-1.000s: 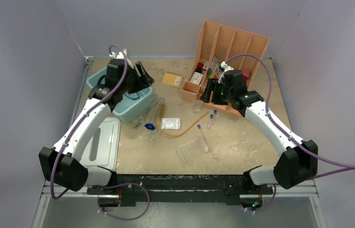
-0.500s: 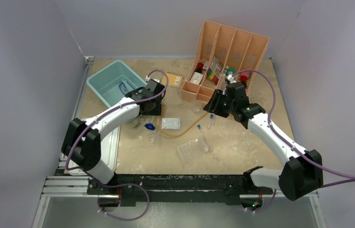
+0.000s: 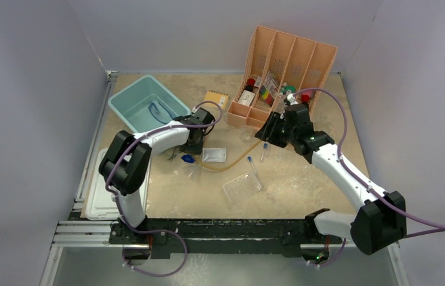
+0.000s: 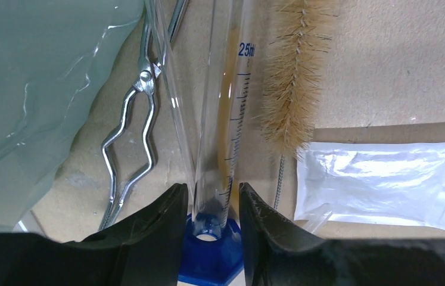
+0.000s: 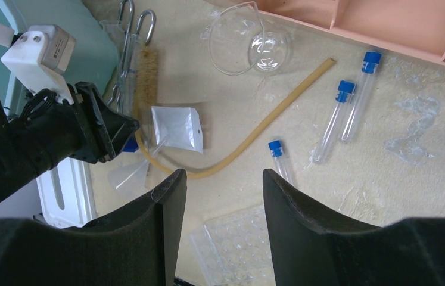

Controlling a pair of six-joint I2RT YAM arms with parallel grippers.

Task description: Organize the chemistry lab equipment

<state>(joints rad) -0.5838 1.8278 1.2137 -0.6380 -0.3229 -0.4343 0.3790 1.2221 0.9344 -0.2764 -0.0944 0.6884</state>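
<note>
My left gripper [image 4: 211, 190] is low over the table, closing around a lying clear graduated cylinder [image 4: 232, 113] just above its blue base. Metal tongs [image 4: 130, 137] lie left of it and a small clear bag [image 4: 386, 179] to the right. My right gripper [image 5: 223, 176] hangs open above the table with nothing between its fingers. Below it lie three blue-capped test tubes [image 5: 334, 119], amber rubber tubing [image 5: 267, 125] and the clear plastic tube rack [image 5: 243, 250]. Blue-framed goggles [image 3: 158, 110] rest in the teal bin [image 3: 125, 101].
A bristle brush [image 4: 294, 77] lies beside the cylinder. A clear glass dish [image 5: 249, 44] sits near the peach divider [image 3: 285, 53]. An orange notepad [image 3: 215, 98] is at the back. A white lid [image 3: 103, 196] lies at the front left, and a clear funnel [image 5: 127, 176] near the bag.
My left arm swung from over the teal bin to the cylinder and its jaws narrowed. My right gripper came away from the divider to above the tubes and closed partway.
</note>
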